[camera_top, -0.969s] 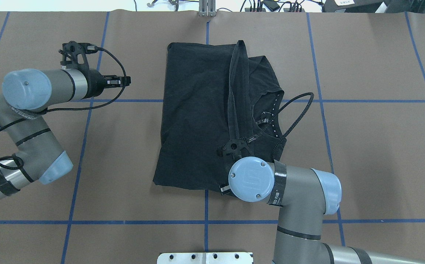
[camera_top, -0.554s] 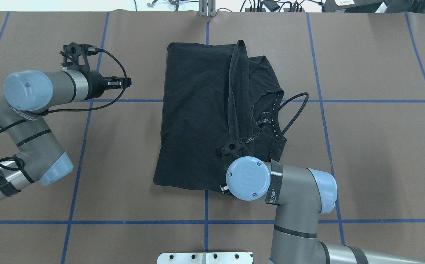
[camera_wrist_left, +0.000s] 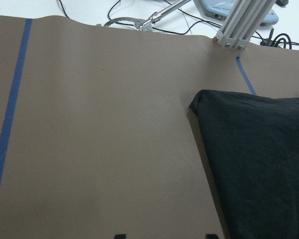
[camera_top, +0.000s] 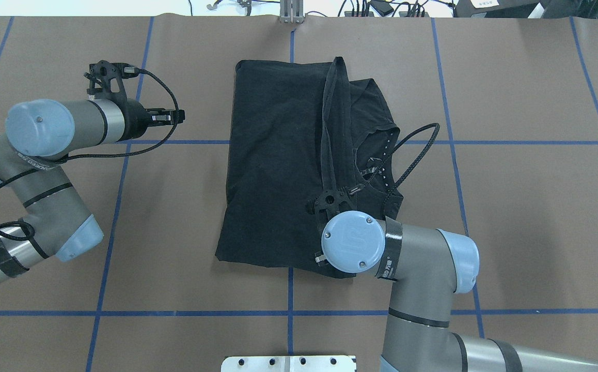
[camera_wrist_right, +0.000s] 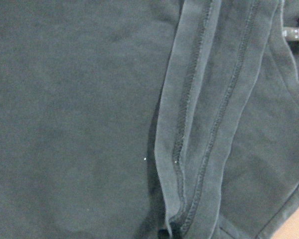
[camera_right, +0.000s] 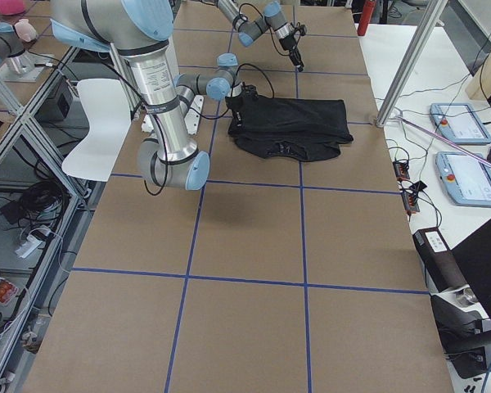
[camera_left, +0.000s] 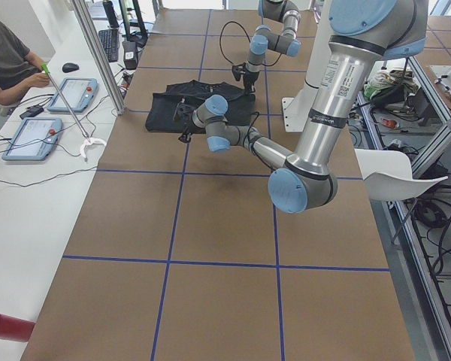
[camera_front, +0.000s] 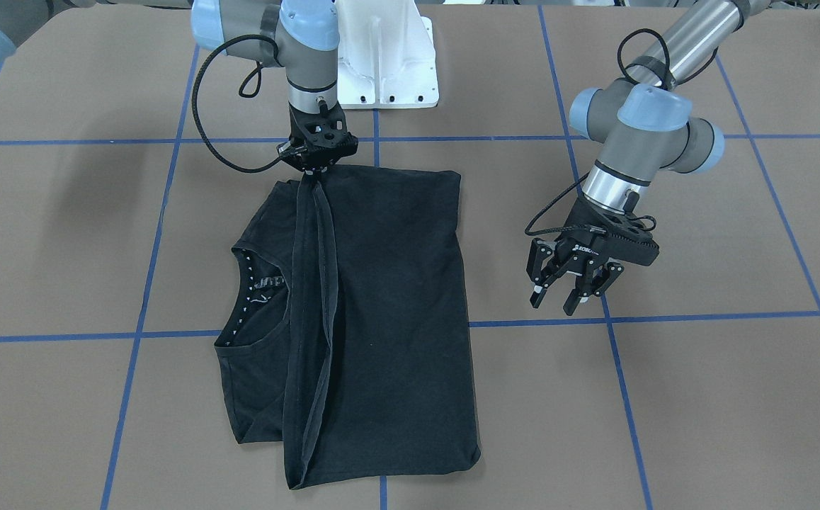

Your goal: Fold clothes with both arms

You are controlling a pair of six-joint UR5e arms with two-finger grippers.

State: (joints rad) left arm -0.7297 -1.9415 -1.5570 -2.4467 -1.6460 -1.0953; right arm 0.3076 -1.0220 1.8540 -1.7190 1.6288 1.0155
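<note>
So, the right fingers point(camera_front: 313, 168) are clamped on a hem strip of the black T-shirt point(camera_front: 396, 297) at its edge nearest the robot. That strip is pulled up into a ridge running the shirt's length. The rest lies flat on the brown surface point(camera_front: 700, 397), folded lengthwise, collar showing on one side. The left fingers point(camera_front: 537, 287) are spread wide and hold nothing, hanging above the surface well off to the shirt's side, near a blue tape line point(camera_front: 665, 315).
</note>
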